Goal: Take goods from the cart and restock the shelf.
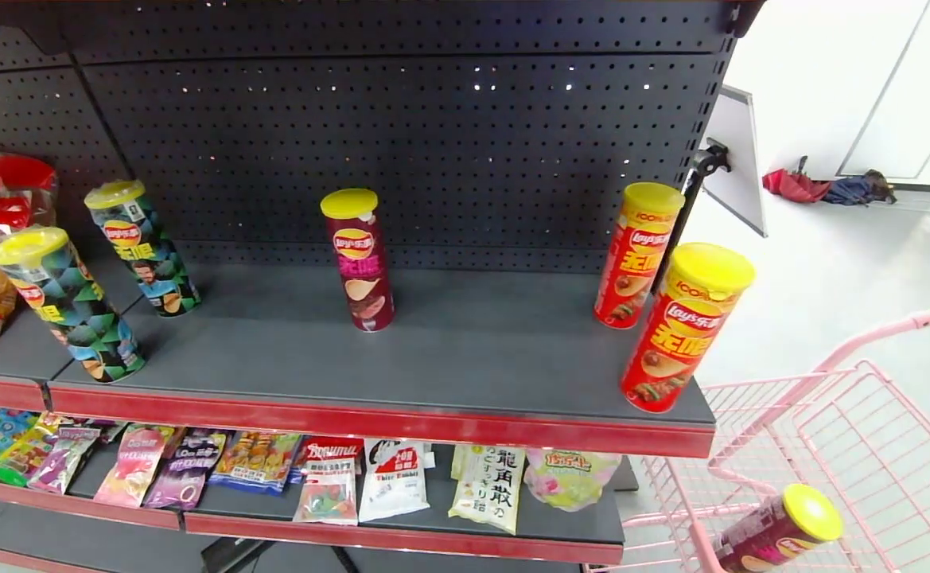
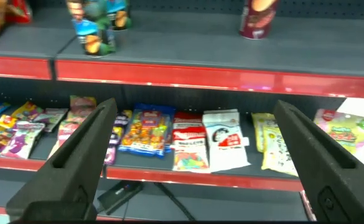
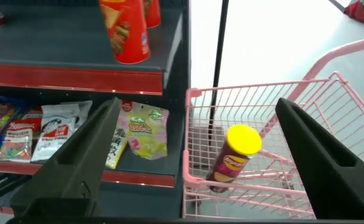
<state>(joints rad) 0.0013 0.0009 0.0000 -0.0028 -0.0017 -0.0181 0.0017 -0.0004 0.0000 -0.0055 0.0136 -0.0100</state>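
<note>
Head view: the shelf (image 1: 449, 350) carries five upright cans grouped by flavour, labels forward. The lone maroon can (image 1: 359, 259) has bare board beside it, likely the slot for its match. That match, the cart can (image 1: 779, 529), leans lid-up in a corner of the pink cart (image 1: 751, 390), propped by the wire.

Left wrist view: the left gripper (image 2: 194, 168), fingers spread wide and empty, faces the snack packets (image 2: 222, 140) on the lower tier. It seems parked clear of the work.

Right wrist view: the right gripper (image 3: 197, 162), fingers likewise wide apart and empty, has the cart can ahead of it, framed between its fingers yet apart from them, apparently lined up for pickup.
</note>
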